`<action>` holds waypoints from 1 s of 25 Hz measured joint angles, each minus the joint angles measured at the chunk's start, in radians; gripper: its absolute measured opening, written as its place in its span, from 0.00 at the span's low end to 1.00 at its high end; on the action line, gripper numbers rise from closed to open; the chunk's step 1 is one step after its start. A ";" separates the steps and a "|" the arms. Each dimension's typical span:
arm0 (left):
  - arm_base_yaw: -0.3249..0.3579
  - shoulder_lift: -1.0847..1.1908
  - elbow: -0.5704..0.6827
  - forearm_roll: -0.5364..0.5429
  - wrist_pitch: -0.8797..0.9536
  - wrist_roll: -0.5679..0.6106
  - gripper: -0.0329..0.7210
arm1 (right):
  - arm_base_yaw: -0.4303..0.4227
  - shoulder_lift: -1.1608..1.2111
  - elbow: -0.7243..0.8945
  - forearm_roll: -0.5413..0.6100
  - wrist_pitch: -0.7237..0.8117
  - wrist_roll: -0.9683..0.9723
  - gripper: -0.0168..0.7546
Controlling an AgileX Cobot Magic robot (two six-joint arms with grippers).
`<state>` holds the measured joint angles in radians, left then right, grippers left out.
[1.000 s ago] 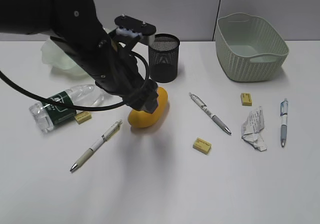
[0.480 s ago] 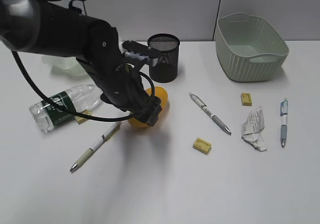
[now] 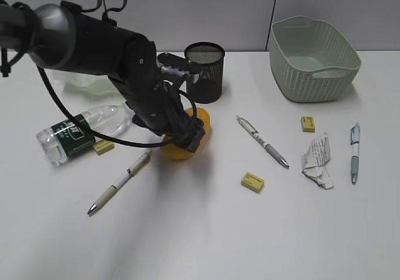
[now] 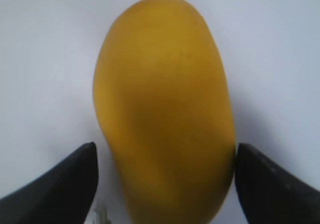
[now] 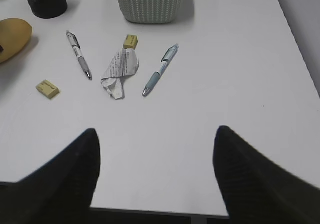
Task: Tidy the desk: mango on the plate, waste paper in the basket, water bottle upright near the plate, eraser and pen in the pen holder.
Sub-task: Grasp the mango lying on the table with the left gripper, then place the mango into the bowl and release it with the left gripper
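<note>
The left gripper is spread around one mango on the desk, at 6 o'clock from the pen holder. Three pens and three erasers are counted; the right gripper is parted.

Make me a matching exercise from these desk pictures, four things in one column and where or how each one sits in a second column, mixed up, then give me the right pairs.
Things:
1. mango
2. water bottle
3. waste paper
4. basket

Places or states:
A. lying on its side on the desk
B. between the open left gripper's fingers
C. standing at the back right with nothing visible in it
D. lying between two pens

Pairs: 1-B, 2-A, 3-D, 4-C
</note>
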<state>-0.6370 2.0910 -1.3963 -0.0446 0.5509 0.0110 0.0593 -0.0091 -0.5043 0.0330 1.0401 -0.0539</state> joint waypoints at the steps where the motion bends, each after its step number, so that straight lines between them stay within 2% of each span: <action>1: 0.000 0.012 -0.006 0.000 -0.001 0.000 0.90 | 0.000 0.000 0.000 0.000 0.000 0.000 0.75; 5: 0.000 0.053 -0.013 -0.001 -0.003 0.000 0.87 | 0.000 0.000 0.000 0.000 0.000 0.000 0.75; 8: 0.000 0.058 -0.013 -0.002 -0.015 0.000 0.77 | 0.000 0.000 0.000 0.000 0.000 0.000 0.75; 14: 0.000 0.048 -0.024 -0.003 0.022 0.000 0.77 | 0.000 0.000 0.000 0.000 0.000 0.000 0.75; 20: 0.006 -0.064 -0.033 0.015 0.105 -0.003 0.77 | 0.000 0.000 0.000 0.000 0.000 0.000 0.75; 22: 0.022 -0.104 -0.034 0.025 0.136 -0.004 0.77 | 0.000 0.000 0.000 0.000 0.000 0.000 0.75; 25: 0.084 -0.159 -0.035 0.032 0.172 -0.004 0.77 | 0.000 0.000 0.000 0.000 0.000 0.000 0.75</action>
<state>-0.5527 1.9318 -1.4317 -0.0127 0.7229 0.0068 0.0593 -0.0091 -0.5043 0.0330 1.0401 -0.0539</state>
